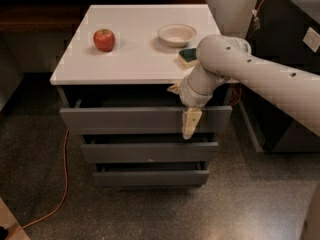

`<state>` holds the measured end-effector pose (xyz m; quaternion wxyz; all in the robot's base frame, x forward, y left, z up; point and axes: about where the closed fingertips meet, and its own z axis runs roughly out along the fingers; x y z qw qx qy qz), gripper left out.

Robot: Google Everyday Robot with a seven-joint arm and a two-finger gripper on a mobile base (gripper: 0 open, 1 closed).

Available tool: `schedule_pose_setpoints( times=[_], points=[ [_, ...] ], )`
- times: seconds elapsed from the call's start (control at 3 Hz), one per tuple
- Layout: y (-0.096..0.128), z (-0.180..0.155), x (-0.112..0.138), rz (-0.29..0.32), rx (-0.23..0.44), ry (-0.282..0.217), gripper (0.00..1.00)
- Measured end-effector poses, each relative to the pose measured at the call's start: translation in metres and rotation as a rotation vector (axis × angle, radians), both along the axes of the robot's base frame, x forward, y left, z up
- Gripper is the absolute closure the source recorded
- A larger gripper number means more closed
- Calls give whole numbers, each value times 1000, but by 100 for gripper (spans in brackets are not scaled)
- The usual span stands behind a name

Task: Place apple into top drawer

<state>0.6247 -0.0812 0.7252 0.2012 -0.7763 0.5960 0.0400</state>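
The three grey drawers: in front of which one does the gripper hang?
The top drawer, the tallest front, just under the white tabletop. The gripper hangs across its right part; the middle drawer and the bottom drawer lie lower.

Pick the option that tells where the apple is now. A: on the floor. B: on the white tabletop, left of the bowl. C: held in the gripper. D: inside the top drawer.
B: the apple rests on the white tabletop, left of the bowl, while the gripper hangs before the top drawer.
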Motion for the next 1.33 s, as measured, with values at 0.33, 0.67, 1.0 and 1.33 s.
schedule_pose_setpoints(
  times=[0.33,0.67,1.0,1.33],
  points=[
    [-9,-18,26,44,4,4,0],
    [-10,-24,32,58,7,2,0],
    [-10,-24,30,58,7,1,0],
    [1,-44,29,76,5,-6,0]
  ],
)
